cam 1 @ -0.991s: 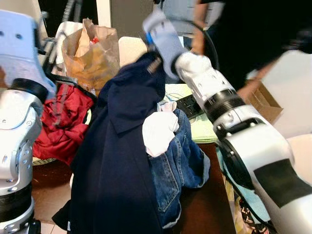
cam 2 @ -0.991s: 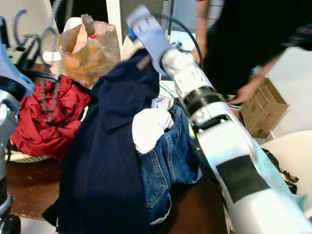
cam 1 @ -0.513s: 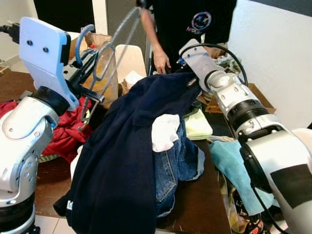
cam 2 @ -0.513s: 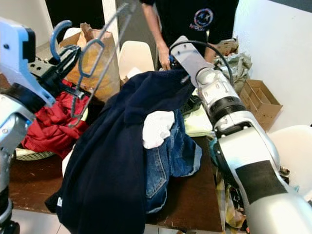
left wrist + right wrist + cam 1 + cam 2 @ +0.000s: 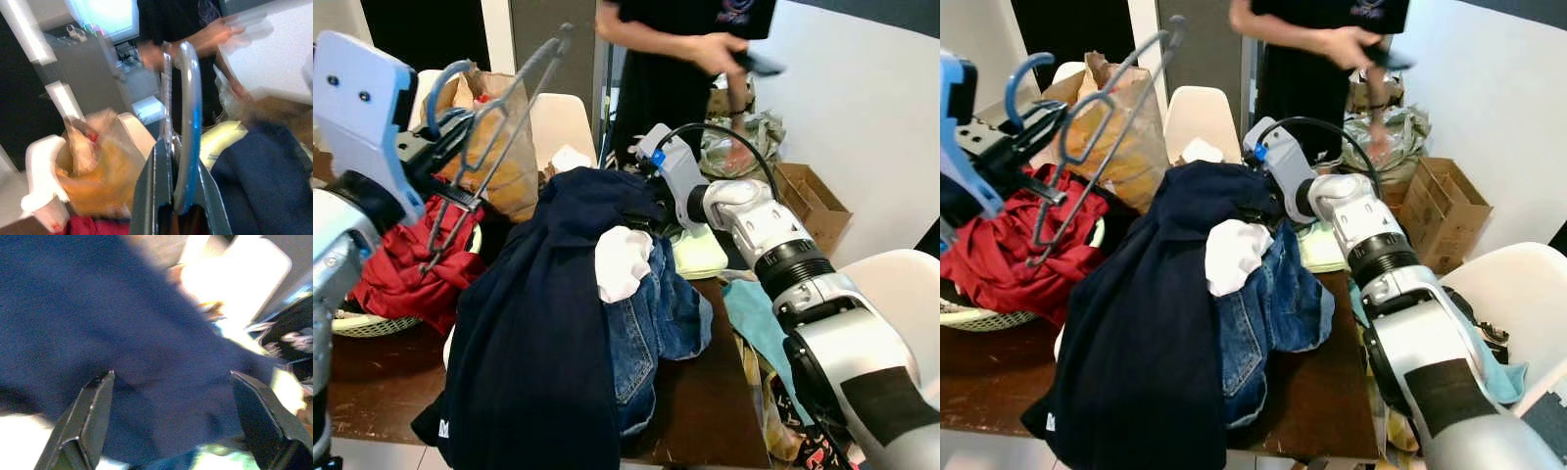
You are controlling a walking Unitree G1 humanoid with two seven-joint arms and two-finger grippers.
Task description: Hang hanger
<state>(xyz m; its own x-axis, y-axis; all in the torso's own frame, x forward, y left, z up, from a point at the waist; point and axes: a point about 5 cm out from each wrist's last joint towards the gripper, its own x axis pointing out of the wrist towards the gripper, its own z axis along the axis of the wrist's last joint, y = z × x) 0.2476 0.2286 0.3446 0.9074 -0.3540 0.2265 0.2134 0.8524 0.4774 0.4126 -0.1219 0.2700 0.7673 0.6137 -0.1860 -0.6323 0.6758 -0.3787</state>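
Note:
A grey-blue wire hanger (image 5: 475,137) is held up at the left, above the red clothes, with my left gripper (image 5: 460,132) shut on it just below its hook. In the left wrist view the hook (image 5: 188,112) stands between the closed fingers (image 5: 154,196). My right gripper (image 5: 644,201) is at the top of a navy shirt (image 5: 538,343) that drapes over a clothes pile on the table. In the right wrist view that right gripper (image 5: 172,374) is open, its fingers spread wide over the navy cloth (image 5: 98,313).
Blue jeans (image 5: 656,328) and a white cloth (image 5: 619,259) lie under the shirt. Red clothes (image 5: 396,269) fill a basket (image 5: 362,323) at the left, before a paper bag (image 5: 514,157). A person (image 5: 675,69) stands behind the dark table (image 5: 705,411). A cardboard box (image 5: 808,196) sits right.
The camera has shifted. My right gripper has come down and the navy shirt's top now sits lower on the pile. The left gripper still holds the hanger up.

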